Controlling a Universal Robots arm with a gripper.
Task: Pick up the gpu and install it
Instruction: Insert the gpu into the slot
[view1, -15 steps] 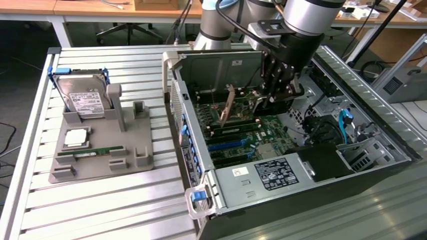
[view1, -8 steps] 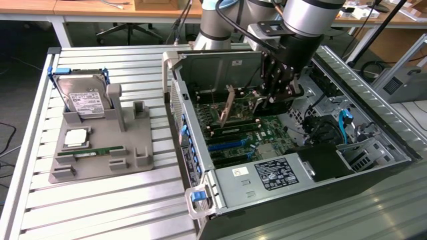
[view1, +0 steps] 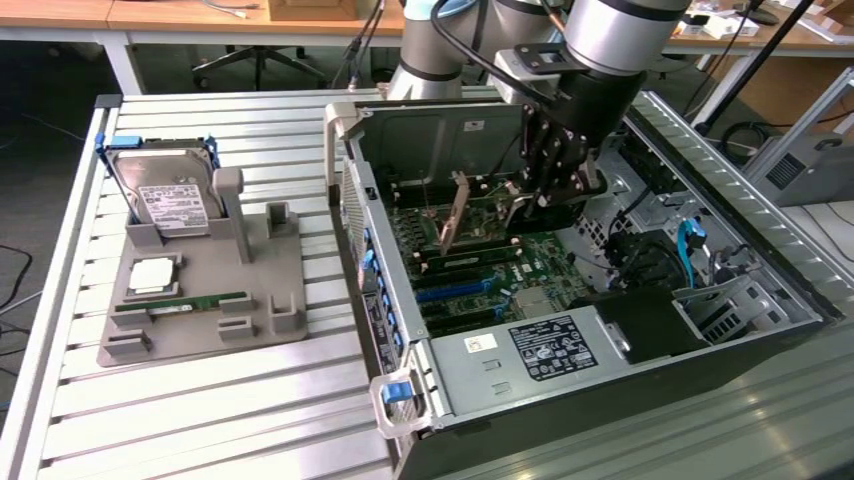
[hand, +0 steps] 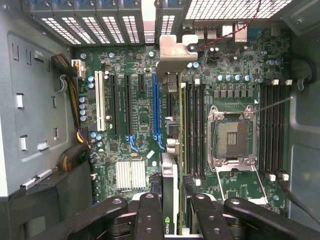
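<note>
My gripper (view1: 551, 200) hangs inside the open computer case (view1: 400, 400), shut on the gpu (view1: 497, 205). The dark card is held on edge above the green motherboard (view1: 534, 260), its metal bracket (view1: 455, 212) pointing toward the case's rear wall. In the wrist view the gpu (hand: 170, 175) appears edge-on between the black fingers (hand: 149, 217), and my gripper (hand: 172, 220) clamps its near end. The silver bracket (hand: 174, 50) sits by the rear slot openings. The card hovers close beside the long blue slot (hand: 156, 105), between that slot and the memory slots (hand: 192, 130).
A grey fixture tray (view1: 267, 300) on the slatted table at the exterior view's left holds a hard drive (view1: 167, 195), a small chip (view1: 151, 275) and a green memory stick (view1: 180, 302). Inside the case are the power supply (view1: 547, 350), the bare CPU socket (hand: 234, 137) and cable bundles (hand: 75, 145).
</note>
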